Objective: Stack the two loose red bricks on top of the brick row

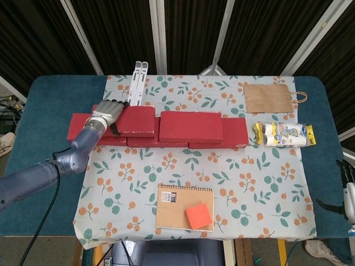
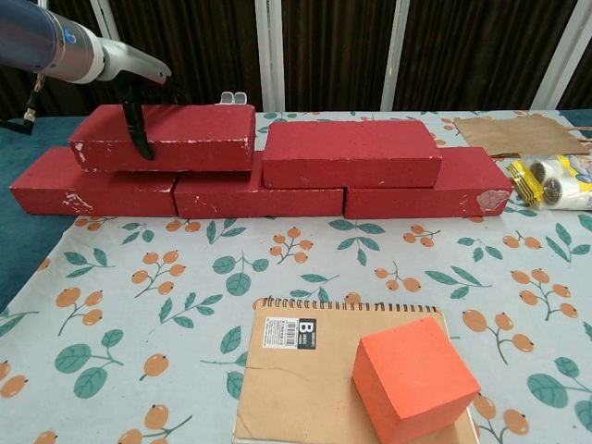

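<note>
The brick row [image 1: 233, 133] [image 2: 259, 196] of three red bricks lies across the floral cloth. One red brick [image 1: 191, 126] [image 2: 351, 153] rests on top of the row at its middle. My left hand [image 1: 108, 113] [image 2: 129, 79] grips a second red brick [image 1: 137, 121] [image 2: 185, 137] at its left end, one dark finger [image 2: 141, 134] down its front face. That brick is held just above the row's left part, close beside the middle one. Only a sliver of my right hand [image 1: 348, 191] shows at the head view's right edge, far from the bricks.
A notebook [image 1: 175, 205] [image 2: 305, 370] with an orange cube [image 1: 199, 216] [image 2: 412, 379] on it lies near the front edge. A brown paper bag [image 1: 269, 98] and a pack of tape rolls [image 1: 283, 134] lie behind and to the right, a white folding stand behind the bricks to the left.
</note>
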### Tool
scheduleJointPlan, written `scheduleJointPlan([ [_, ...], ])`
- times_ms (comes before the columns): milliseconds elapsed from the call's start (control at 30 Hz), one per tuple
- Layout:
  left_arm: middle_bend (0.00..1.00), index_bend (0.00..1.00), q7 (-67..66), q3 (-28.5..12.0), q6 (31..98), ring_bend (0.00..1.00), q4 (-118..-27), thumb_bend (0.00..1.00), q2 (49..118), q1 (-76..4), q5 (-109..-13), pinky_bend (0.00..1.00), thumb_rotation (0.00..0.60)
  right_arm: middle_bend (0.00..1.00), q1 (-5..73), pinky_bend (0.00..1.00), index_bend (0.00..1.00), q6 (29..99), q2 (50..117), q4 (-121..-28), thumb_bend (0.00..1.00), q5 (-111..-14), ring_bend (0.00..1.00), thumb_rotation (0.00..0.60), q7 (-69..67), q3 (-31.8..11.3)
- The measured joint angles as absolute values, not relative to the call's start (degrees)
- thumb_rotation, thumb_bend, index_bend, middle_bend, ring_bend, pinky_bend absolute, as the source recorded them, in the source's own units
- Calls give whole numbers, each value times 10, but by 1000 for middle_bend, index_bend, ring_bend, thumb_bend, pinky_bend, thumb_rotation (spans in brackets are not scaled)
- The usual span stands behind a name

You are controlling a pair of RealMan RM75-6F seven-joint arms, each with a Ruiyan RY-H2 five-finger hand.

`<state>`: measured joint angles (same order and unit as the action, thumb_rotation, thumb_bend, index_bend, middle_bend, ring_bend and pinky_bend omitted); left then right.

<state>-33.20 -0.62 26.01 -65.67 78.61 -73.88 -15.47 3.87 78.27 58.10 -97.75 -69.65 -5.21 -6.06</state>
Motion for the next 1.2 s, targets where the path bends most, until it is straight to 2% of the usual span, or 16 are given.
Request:
scheduleJointPlan([
  [333,128,168,-320,29,267,113,-667,21,786,-759,-143,185,600,4,35,0,0,785,580,-975,35,-706,0,600,-60,-63],
  [1200,74,120,-288,76,282,79,-668,19,802,-794,-124,168,600,4,30,0,0,781,578,-974,35,-710,0,600,-69,-69],
])
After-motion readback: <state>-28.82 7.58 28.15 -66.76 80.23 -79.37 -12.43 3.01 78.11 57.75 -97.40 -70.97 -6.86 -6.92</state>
